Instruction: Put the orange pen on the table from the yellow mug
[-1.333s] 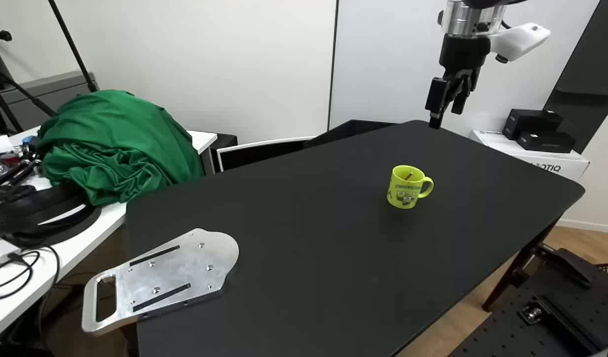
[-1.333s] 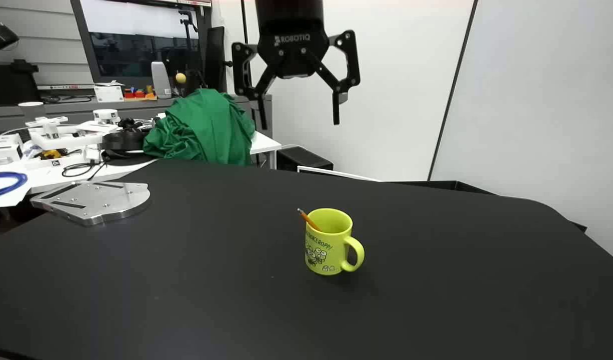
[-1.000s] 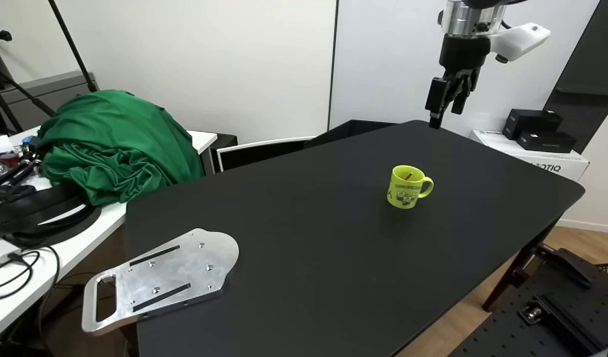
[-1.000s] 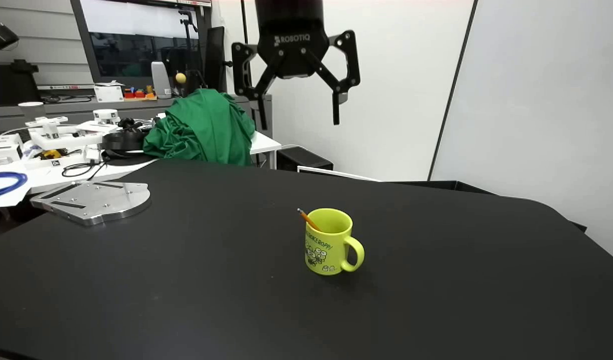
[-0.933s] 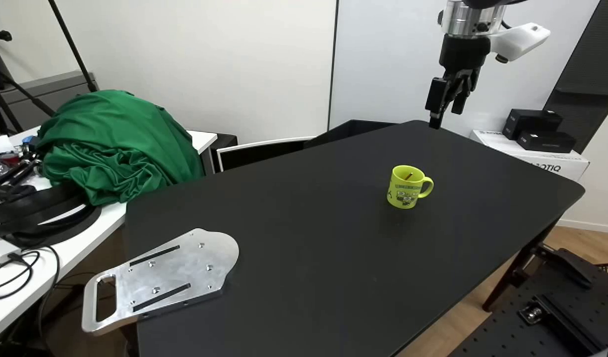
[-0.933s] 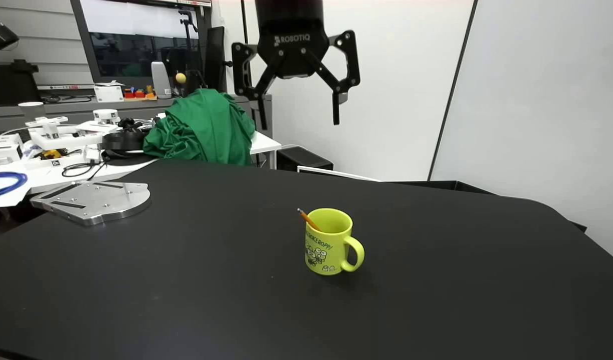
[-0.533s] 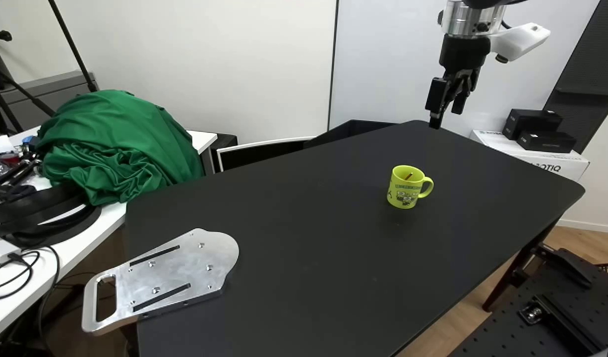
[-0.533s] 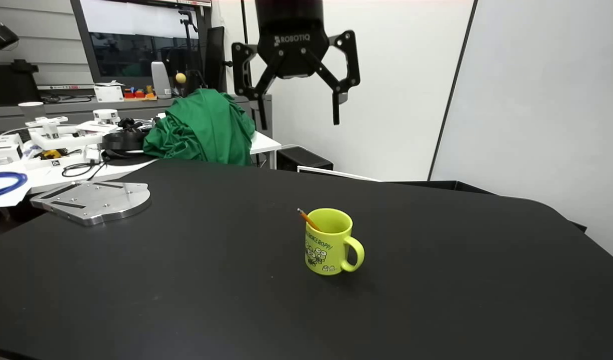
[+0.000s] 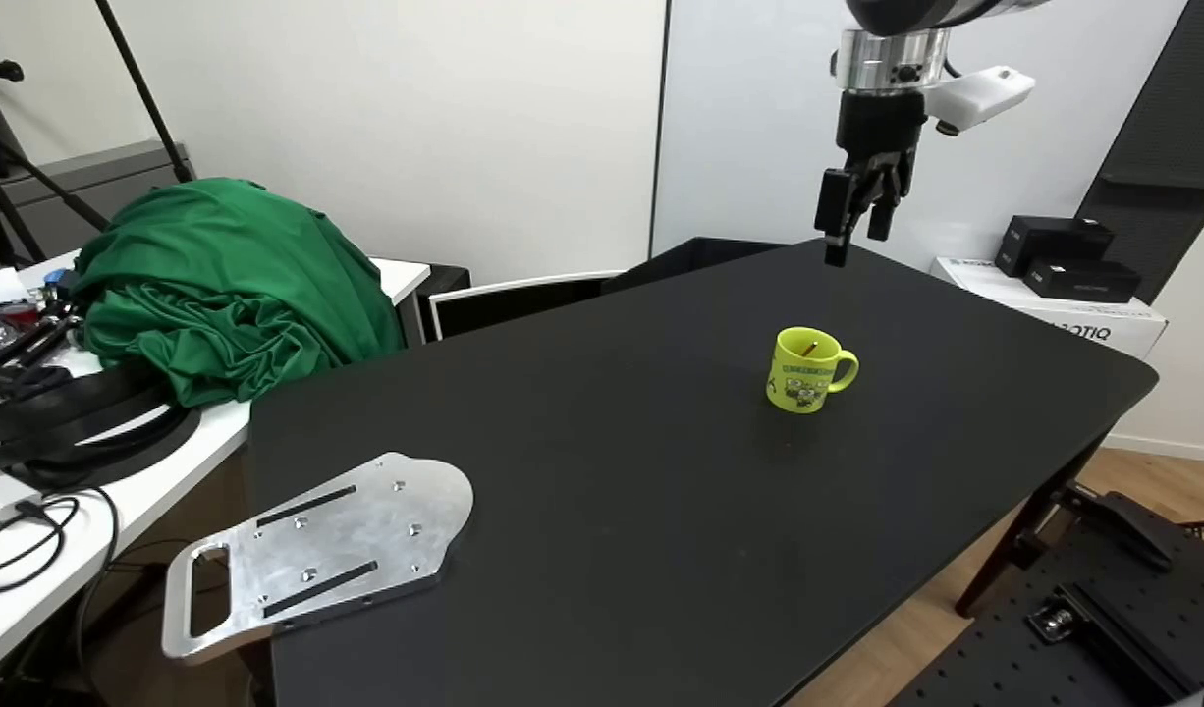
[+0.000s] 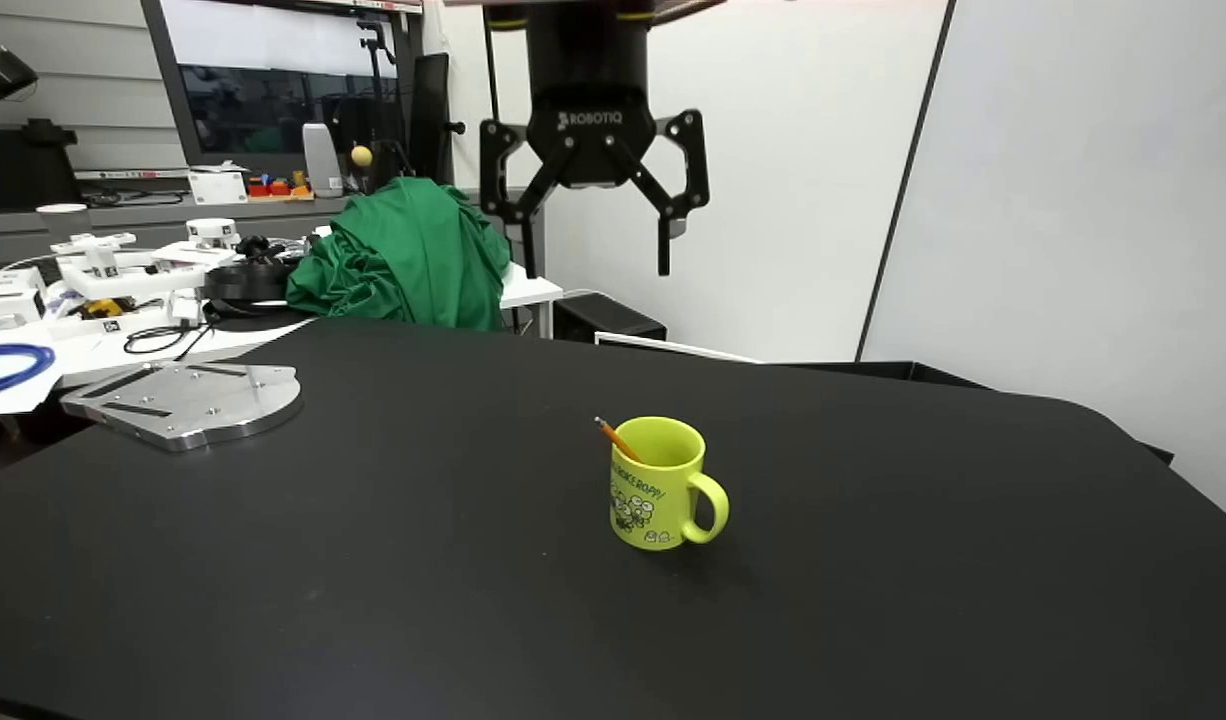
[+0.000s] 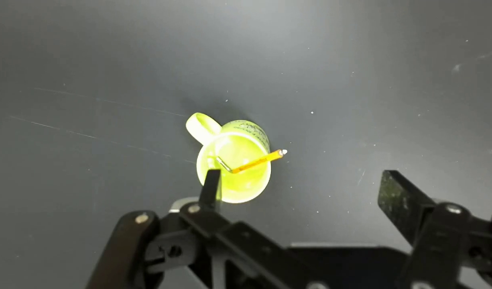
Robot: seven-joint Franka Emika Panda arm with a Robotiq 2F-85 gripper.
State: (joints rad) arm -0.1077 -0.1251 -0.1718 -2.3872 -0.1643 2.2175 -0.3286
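Pen [image 11: 256, 163] leans inside the mug [image 11: 242, 147], upper end past the rim. In the wrist view it lies toward 10 o'clock from the centre of the spread, empty hand [image 11: 300, 172], long axis running 8 to 2 o'clock.

There's 1 yellow mug [image 10: 661, 500], 1 orange pen [image 10: 618, 440], 1 black table [image 9: 602, 491]. 1 gripper [image 10: 597, 264], 2 fingers [image 10: 664, 248]. 1 metal plate [image 9: 366, 525], 1 green cloth [image 9: 234, 285], 2 black boxes [image 9: 1081, 280] on 1 white box [image 9: 1124, 332].
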